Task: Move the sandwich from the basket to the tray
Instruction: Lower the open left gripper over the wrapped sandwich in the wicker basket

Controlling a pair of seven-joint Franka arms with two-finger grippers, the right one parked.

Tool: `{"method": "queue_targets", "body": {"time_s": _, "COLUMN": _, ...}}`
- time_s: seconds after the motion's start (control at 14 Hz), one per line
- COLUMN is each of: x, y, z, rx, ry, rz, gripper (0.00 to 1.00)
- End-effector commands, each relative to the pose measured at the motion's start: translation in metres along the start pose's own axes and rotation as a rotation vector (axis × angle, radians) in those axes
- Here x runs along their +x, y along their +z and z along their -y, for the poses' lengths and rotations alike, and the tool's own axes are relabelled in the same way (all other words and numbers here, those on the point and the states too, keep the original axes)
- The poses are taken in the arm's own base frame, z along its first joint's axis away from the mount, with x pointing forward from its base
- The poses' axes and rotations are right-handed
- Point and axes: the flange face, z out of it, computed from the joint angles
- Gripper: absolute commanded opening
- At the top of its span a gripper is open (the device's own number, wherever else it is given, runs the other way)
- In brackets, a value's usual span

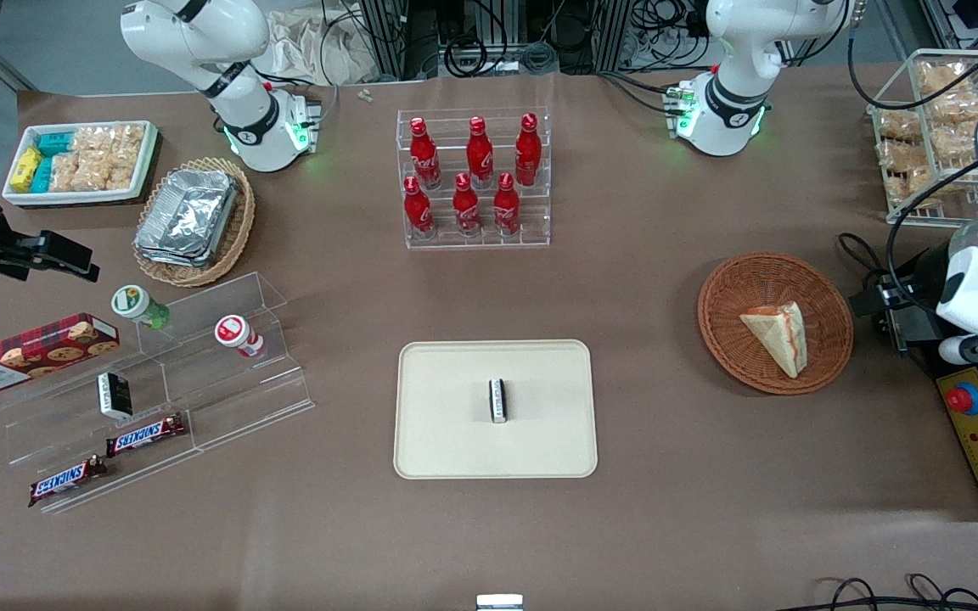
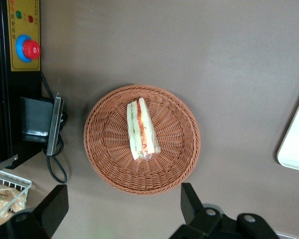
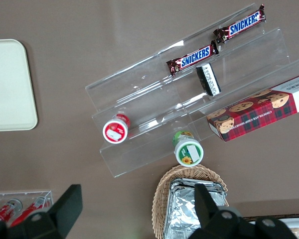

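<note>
Open gripper (image 2: 122, 211) above sandwich (image 2: 142, 129), seemingly

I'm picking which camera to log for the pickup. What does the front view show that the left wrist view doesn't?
Only the front view shows the whole tray with a small black-and-white packet on it. Only the left wrist view shows the open claw above the table, beside the basket. Both show the sandwich lying in the basket.

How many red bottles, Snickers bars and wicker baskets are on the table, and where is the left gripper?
Red bottles: 6
Snickers bars: 2
Wicker baskets: 2
Total: 10
The gripper hangs open above the reddish-brown basket holding the sandwich.
</note>
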Motion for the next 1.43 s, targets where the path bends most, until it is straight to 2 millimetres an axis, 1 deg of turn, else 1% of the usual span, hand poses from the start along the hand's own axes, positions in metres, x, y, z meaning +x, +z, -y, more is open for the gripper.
{"method": "queue_targets", "body": {"time_s": 0.0, "x": -0.007, "y": 0.005, "z": 0.004, "rx": 0.019, "ry": -0.029, "rz": 0.002, "gripper": 1.00}}
{"method": "queue_targets", "body": {"time_s": 0.07, "x": -0.007, "y": 0.006, "z": 0.006, "rx": 0.017, "ry": -0.046, "rz": -0.001, "gripper": 1.00}}
{"method": "queue_targets", "body": {"time_s": 0.21, "x": -0.010, "y": 0.021, "z": 0.008, "rx": 0.023, "ry": -0.097, "rz": 0.012, "gripper": 1.00}}
{"method": "queue_targets", "body": {"time_s": 0.36, "x": -0.018, "y": 0.041, "z": 0.005, "rx": 0.011, "ry": -0.177, "rz": -0.027, "gripper": 1.00}}
{"method": "queue_targets", "body": {"time_s": 0.5, "x": -0.028, "y": 0.078, "z": 0.001, "rx": 0.006, "ry": -0.290, "rz": -0.039, "gripper": 1.00}}
{"method": "queue_targets", "body": {"time_s": 0.57, "x": -0.031, "y": 0.092, "z": 0.001, "rx": -0.004, "ry": -0.337, "rz": -0.056, "gripper": 1.00}}
{"method": "queue_targets", "body": {"time_s": 0.64, "x": -0.028, "y": 0.103, "z": -0.003, "rx": -0.014, "ry": -0.425, "rz": -0.066, "gripper": 1.00}}
{"method": "queue_targets", "body": {"time_s": 0.71, "x": -0.024, "y": 0.118, "z": -0.010, "rx": -0.012, "ry": -0.492, "rz": -0.057, "gripper": 1.00}}
{"method": "queue_targets", "body": {"time_s": 0.79, "x": -0.023, "y": 0.133, "z": -0.013, "rx": -0.009, "ry": -0.525, "rz": -0.047, "gripper": 1.00}}
{"method": "queue_targets", "body": {"time_s": 0.86, "x": -0.029, "y": 0.150, "z": -0.013, "rx": -0.008, "ry": -0.524, "rz": -0.042, "gripper": 1.00}}
{"method": "queue_targets", "body": {"time_s": 0.93, "x": -0.036, "y": 0.164, "z": -0.006, "rx": -0.021, "ry": -0.534, "rz": -0.056, "gripper": 1.00}}
{"method": "queue_targets", "body": {"time_s": 1.07, "x": -0.047, "y": 0.194, "z": -0.001, "rx": -0.036, "ry": -0.537, "rz": -0.071, "gripper": 1.00}}
{"method": "queue_targets", "body": {"time_s": 1.21, "x": -0.051, "y": 0.209, "z": 0.002, "rx": -0.032, "ry": -0.539, "rz": -0.060, "gripper": 1.00}}
{"method": "queue_targets", "body": {"time_s": 1.29, "x": -0.050, "y": 0.212, "z": 0.008, "rx": -0.031, "ry": -0.549, "rz": -0.056, "gripper": 1.00}}
{"method": "queue_targets", "body": {"time_s": 1.36, "x": -0.052, "y": 0.217, "z": 0.008, "rx": -0.027, "ry": -0.547, "rz": -0.048, "gripper": 1.00}}
